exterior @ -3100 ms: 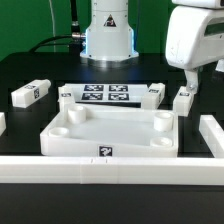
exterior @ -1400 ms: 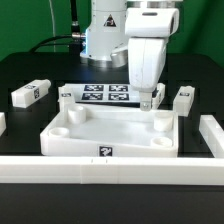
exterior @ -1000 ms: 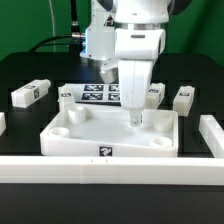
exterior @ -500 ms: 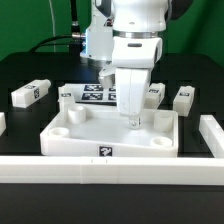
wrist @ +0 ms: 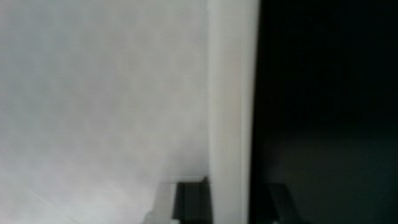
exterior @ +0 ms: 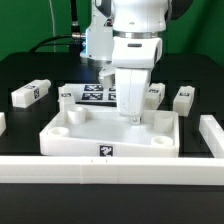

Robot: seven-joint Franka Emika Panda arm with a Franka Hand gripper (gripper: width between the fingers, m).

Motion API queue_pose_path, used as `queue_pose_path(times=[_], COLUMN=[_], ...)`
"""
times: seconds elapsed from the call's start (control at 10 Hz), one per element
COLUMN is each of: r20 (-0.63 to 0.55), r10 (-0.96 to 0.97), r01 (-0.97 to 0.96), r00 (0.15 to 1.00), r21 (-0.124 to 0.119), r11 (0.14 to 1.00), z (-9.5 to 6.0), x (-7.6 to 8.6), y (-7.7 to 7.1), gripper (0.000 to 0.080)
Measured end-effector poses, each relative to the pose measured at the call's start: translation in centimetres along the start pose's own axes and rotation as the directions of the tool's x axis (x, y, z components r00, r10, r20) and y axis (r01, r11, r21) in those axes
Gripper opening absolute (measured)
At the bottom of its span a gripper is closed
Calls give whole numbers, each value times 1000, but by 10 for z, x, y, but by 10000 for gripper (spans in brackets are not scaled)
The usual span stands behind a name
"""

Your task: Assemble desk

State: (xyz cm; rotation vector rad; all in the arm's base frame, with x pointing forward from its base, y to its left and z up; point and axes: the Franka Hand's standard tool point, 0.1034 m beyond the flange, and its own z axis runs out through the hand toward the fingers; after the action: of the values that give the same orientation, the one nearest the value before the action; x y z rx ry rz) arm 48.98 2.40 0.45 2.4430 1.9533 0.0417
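Observation:
The white desk tabletop (exterior: pixel 110 141) lies rim-up in the middle of the table, with round sockets at its corners. My gripper (exterior: pixel 130 118) reaches straight down onto its far rim, shut on that wall. In the wrist view the rim of the tabletop (wrist: pixel 231 100) runs between my two dark fingers (wrist: pixel 192 203), and my gripper (wrist: pixel 231 205) pinches it. Loose leg blocks lie around: one leg (exterior: pixel 30 94) at the exterior view's left, one leg (exterior: pixel 182 99) at its right, and another leg (exterior: pixel 153 93) behind the arm.
The marker board (exterior: pixel 100 95) lies flat behind the tabletop, partly hidden by the arm. A long white border bar (exterior: pixel 110 166) runs along the front, and another bar (exterior: pixel 212 136) stands at the exterior view's right. The robot base rises at the back.
The arm swung from the exterior view's right to the tabletop's far rim and lowered onto it. Over the last second the jaws closed on that rim.

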Motion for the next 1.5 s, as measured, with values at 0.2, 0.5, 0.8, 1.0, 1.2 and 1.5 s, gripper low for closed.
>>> queue_pose_path(times=[0.2,0.5,0.8,1.0,1.2,1.5], r20=[0,1,3,-4,-14,-4], r10=[0,-10,-80,-92,-107,-104], r01=[0,10,80,92,107,105], r00=[1000,1000,997,996,994,995], r21=[0,1,24,23,19,38], r11=[1000,1000,996,996,994,994], z=[0,0,0,0,0,0], x=[0,1,17,27,40,41], y=[0,0,4,9,10,12], gripper=[57,57,57,57,57,57])
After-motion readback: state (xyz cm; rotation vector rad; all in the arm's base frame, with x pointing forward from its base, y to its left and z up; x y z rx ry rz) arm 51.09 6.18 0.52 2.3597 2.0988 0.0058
